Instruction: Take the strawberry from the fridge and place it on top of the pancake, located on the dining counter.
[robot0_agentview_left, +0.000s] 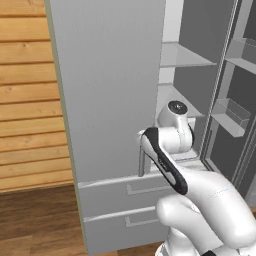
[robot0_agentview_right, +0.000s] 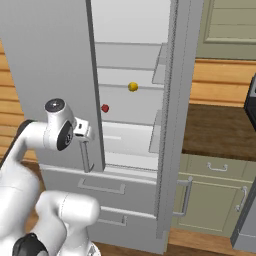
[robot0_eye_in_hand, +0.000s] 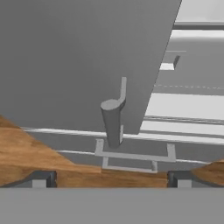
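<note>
Closed left door (robot0_agentview_right: 47, 75) flanks open fridge (robot0_agentview_right: 127, 130) shelves.

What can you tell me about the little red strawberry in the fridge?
The strawberry is a tiny, plain red lump, too small for leaves or seeds to be made out. It sits on a pale shelf inside the open fridge, near the shelf's left end, close beside the edge of the shut left door. A small yellow round fruit rests on the same shelf, further back and further right. Nothing else touches the berry, and the gripper is outside, by the door handle.
</note>
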